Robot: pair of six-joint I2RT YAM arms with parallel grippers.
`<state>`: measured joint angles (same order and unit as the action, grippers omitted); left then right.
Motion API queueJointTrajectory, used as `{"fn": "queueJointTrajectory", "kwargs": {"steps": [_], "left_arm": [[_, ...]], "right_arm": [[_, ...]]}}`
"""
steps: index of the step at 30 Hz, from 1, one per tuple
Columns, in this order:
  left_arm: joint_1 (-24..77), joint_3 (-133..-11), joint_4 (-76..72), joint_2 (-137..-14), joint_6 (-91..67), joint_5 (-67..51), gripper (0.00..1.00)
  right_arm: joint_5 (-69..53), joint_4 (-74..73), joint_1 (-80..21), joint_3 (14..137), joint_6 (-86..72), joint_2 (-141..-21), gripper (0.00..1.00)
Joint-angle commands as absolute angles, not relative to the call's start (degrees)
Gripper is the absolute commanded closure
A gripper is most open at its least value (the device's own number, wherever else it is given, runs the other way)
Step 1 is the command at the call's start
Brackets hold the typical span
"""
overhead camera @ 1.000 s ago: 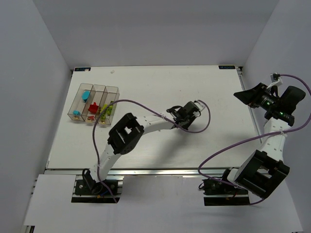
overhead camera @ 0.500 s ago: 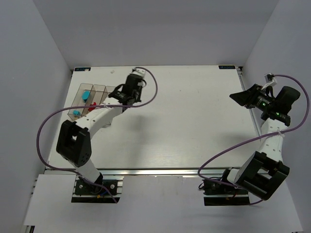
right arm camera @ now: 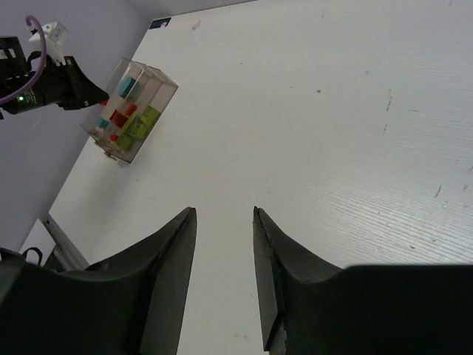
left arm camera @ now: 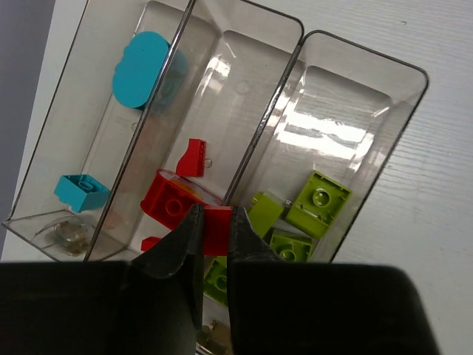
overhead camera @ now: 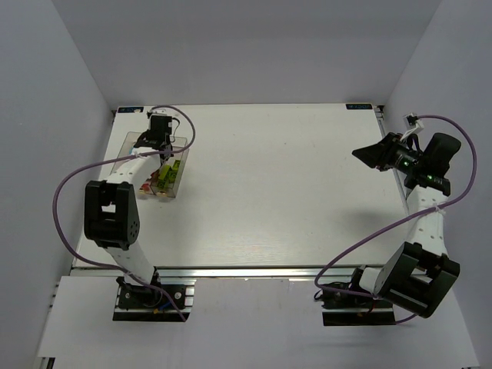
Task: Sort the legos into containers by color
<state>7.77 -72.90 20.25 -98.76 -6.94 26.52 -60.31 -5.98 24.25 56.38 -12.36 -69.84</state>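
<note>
From above, the left gripper (overhead camera: 157,144) hangs over the containers (overhead camera: 181,165) at the far left corner of the table (overhead camera: 292,177). The right gripper (overhead camera: 363,154) hovers by the right edge.

Left wrist: the jaws pinch a small red lego (left arm camera: 218,231) above the wall between the middle container (left arm camera: 222,89), which holds red bricks (left arm camera: 174,201), and the one with green bricks (left arm camera: 319,201). This looks like the drop-off step. The next move calls for a nudge towards the red side, then release.

Right wrist: the fingers stand parted, holding nothing.
</note>
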Motion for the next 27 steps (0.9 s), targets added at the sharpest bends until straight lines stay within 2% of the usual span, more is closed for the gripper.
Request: {"fn": "queueJointTrajectory", "kwargs": {"steps": [1, 12, 15, 16, 17, 19, 24, 27], "left_arm": [[6.1, -74.5, 19.2, -100.2, -8.0, 28.0, 1.00], [-0.4, -75.9, 19.5, -103.3, -10.6, 26.5, 0.99], [-1.0, -75.9, 20.2, -103.6, -11.1, 24.0, 0.60], [-1.0, -75.9, 20.4, -103.4, -11.3, 23.2, 0.39], [-1.0, -75.5, 20.3, -102.8, -11.5, 22.4, 0.33], [-1.0, -75.2, 20.1, -101.4, -11.8, 20.6, 0.26], [-0.4, -74.8, 19.7, -93.6, -12.8, 15.0, 0.27], [-0.3, -73.0, 18.7, -90.3, -12.4, 15.6, 0.27]], "right_arm": [[-59.9, -5.4, 23.6, 56.4, -10.8, -69.8, 0.58], [-59.3, -5.5, 22.8, 56.2, -10.5, -69.7, 0.58], [-59.3, -5.6, 22.8, 56.2, -10.4, -69.6, 0.54], [-59.3, -5.5, 22.8, 56.2, -10.3, -69.7, 0.53], [-59.4, -5.6, 22.6, 56.2, -10.1, -69.6, 0.48], [-59.6, -5.5, 22.6, 56.2, -9.8, -69.7, 0.46], [-59.6, -5.5, 22.1, 56.0, -9.2, -70.0, 0.40], [-59.3, -5.0, 21.4, 55.7, -9.7, -70.3, 0.39]]}}
